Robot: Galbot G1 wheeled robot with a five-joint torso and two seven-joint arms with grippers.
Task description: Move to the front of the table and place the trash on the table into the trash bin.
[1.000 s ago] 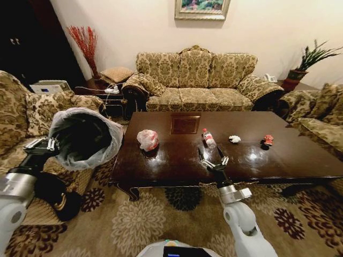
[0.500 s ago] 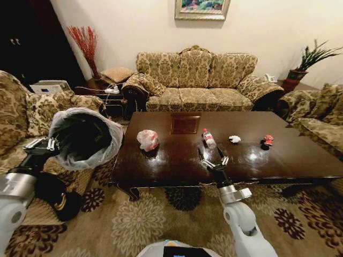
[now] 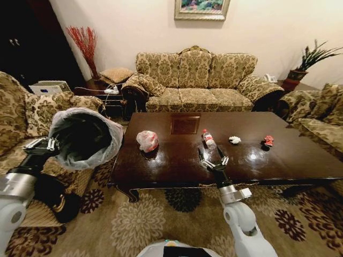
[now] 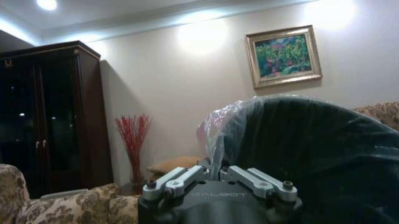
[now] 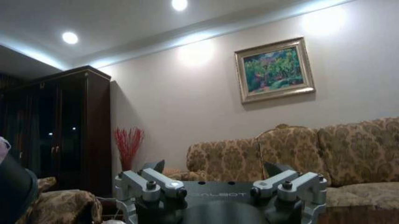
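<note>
The dark reddish table (image 3: 278,160) stands ahead of me. On it lie a white-and-pink bag bundle (image 3: 148,140), a clear red-labelled bottle (image 3: 208,138), a white paper wad (image 3: 235,139) and a red wrapper (image 3: 268,140). My right gripper (image 3: 211,157) hovers open over the table's near side, just short of the bottle; its fingers (image 5: 154,167) point toward the sofa. At the left, my left gripper (image 3: 42,143) is shut on the rim of the trash bin (image 3: 86,136), held tilted beside the table's left end. The liner (image 4: 218,123) puffs over the bin's rim.
Floral sofas (image 3: 195,80) surround the table at the back, left and right. A side table (image 3: 110,96) with a white object stands at the back left, a potted plant (image 3: 308,61) at the back right. Patterned carpet (image 3: 161,214) lies between me and the table.
</note>
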